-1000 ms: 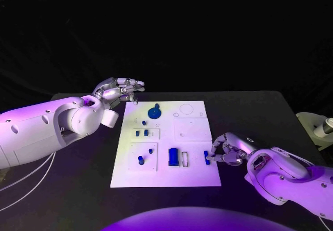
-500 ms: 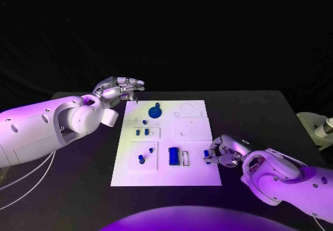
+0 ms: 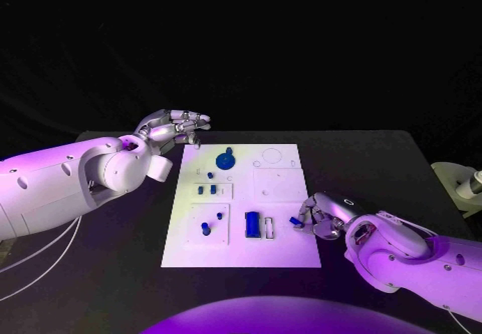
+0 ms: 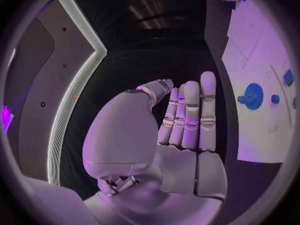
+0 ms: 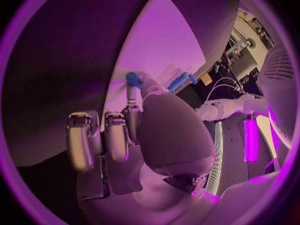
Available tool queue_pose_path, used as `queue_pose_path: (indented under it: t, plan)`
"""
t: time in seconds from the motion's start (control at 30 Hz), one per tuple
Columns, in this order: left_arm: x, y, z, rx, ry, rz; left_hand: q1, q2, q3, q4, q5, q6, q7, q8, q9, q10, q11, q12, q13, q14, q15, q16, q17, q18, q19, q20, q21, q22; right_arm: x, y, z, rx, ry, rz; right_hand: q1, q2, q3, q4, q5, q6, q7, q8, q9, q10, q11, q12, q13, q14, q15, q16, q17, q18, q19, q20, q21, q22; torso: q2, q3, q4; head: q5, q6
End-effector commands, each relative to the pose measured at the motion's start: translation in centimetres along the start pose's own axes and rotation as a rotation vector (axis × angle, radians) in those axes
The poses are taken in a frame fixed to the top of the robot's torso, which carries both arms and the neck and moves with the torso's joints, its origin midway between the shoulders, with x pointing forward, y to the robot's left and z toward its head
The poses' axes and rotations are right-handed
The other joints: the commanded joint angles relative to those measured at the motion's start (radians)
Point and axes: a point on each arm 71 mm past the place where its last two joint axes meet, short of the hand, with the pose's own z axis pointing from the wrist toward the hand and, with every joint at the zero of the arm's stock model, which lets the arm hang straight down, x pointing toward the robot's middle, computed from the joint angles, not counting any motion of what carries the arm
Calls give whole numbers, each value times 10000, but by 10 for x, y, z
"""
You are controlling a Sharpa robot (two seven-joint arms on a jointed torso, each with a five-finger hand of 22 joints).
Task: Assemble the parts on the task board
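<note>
A black table [image 3: 372, 160] stands before a black cloth backdrop [image 3: 301, 62]. Purple light washes the scene. A pale object [image 3: 464, 186] sits beyond the table's right edge.

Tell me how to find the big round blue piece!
Look at the white task board in the middle of the table. Near its far edge, close to the left hand, lies the round blue part. It is a wide disc, while most of the other blue pieces are small.

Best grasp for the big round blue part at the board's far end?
Pinch the small knob sticking off the round blue part toward the far edge, coming from above. The disc looks low on the board, so its rim gives little purchase. The left hand, at that corner holding nothing, is closest.
</note>
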Motion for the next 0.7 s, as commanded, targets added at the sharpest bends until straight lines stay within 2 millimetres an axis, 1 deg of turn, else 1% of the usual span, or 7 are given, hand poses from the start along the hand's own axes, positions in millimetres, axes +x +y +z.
queue_pose_path:
  t: [0.03, 0.07, 0.1, 0.37, 0.4, 0.53, 0.7]
  plan:
    - [2, -1, 0, 34, 181, -100, -115, 10, 15, 50, 47, -92, -8, 51, 10, -71, -8, 35, 13, -68, 17, 56, -9, 61, -28, 31, -54, -15, 13, -7, -2, 417, 745, -831, 717, 415, 539, -42, 238, 161, -33, -47, -108, 29, -76, 55, -7, 890, -76, 64, 1728, -89, 964, -59, 64, 2559, -4, 10, -11, 8, -5]
    - [2, -1, 0, 31, 181, -100, -115, 10, 15, 50, 47, -92, -8, 51, 10, -71, -8, 35, 13, -68, 17, 56, -9, 61, -28, 31, -54, -15, 13, -6, -2, 414, 705, -839, 674, 343, 682, -32, 282, 172, -40, -57, -105, 34, -77, 55, -3, 891, -79, 65, 1733, -89, 965, -57, 66, 2559, -4, 10, -11, 8, -5]
    - [2, -1, 0, 28, 180, -99, -115, 10, 15, 50, 47, -92, -8, 51, 10, -71, -8, 35, 13, -68, 17, 56, -9, 61, -28, 31, -54, -15, 13, -6, -3, 408, 661, -839, 512, 149, 1109, 0, 396, 220, -52, -58, -78, 52, -79, 53, 8, 893, -80, 66, 1742, -91, 969, -63, 77, 2562, -3, 12, -10, 13, -8]
    - [3, -1, 0, -5, 187, -99, -123, 21, 18, 64, 49, -97, -8, 57, 11, -81, -8, 47, 14, -70, 19, 60, -13, 61, -26, 33, -61, -20, 11, 0, -6, 313, 336, -706, -127, -428, 2344, -9, 959, 206, -56, -14, 80, 88, -91, 12, 16, 897, -90, 67, 1764, -97, 978, -66, 106, 2570, -6, 3, -14, 23, -14]
    - [3, -1, 0, -13, 191, -99, -123, 21, 18, 64, 49, -97, -8, 57, 11, -81, -8, 47, 14, -70, 19, 60, -13, 61, -26, 33, -61, -20, 9, 2, -6, 279, 266, -664, -310, -572, 2703, -92, 1129, 192, -57, 31, 157, 100, -98, 5, 23, 897, -91, 66, 1765, -101, 983, -67, 122, 2574, -5, 1, -11, 21, -13]
    - [3, 0, 0, -31, 208, -103, -123, 21, 18, 64, 49, -97, -8, 57, 11, -81, -8, 47, 14, -70, 19, 60, -13, 61, -26, 33, -61, -20, 3, 9, -7, 117, -31, -466, -635, -726, 3234, -262, 1436, 161, -57, 132, 307, 136, -109, 25, 50, 905, -94, 75, 1802, -114, 1005, -77, 186, 2593, -6, -5, -5, 18, -21]
    - [4, 0, 1, -48, 216, -104, -115, 23, 24, 61, 51, -104, -8, 58, 10, -89, -9, 52, 15, -71, 18, 62, -15, 62, -25, 33, -64, -23, -4, 18, -7, -16, -330, -41, -906, -775, 3537, -341, 1644, 122, -68, 204, 414, 161, -106, 42, 71, 910, -105, 83, 1829, -121, 1015, -80, 217, 2601, -7, -7, 4, 23, -15]
